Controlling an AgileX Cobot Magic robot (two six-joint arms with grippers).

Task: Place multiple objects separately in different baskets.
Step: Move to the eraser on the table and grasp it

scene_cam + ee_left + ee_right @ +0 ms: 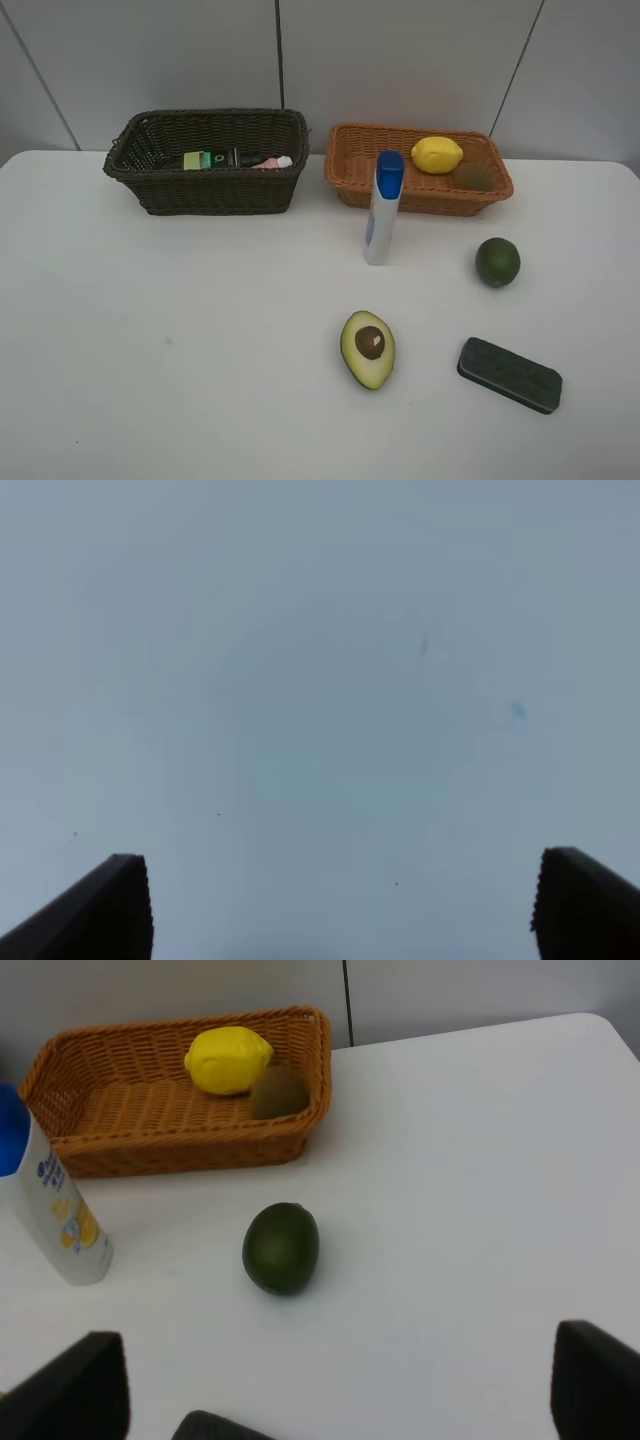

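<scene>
The dark brown basket (205, 190) holds the lying dark green pump bottle (212, 159) and the pink bottle (270, 162). The orange-tan basket (420, 195) holds the lemon (437, 155) and the kiwi (473, 176). The white blue-capped bottle (382, 210) stands upright in front of it. The lime (497, 262), the halved avocado (368, 349) and the dark block (509, 374) lie on the table. No arm shows in the exterior view. My left gripper (340, 910) is open over bare table. My right gripper (342, 1380) is open, with the lime (281, 1248) ahead of it.
The white table (150, 350) meets a grey panelled wall (400, 60) behind the baskets. The right wrist view also shows the orange-tan basket (150, 1150), the lemon (228, 1060), the kiwi (279, 1091), the white bottle (55, 1210) and an edge of the dark block (215, 1428).
</scene>
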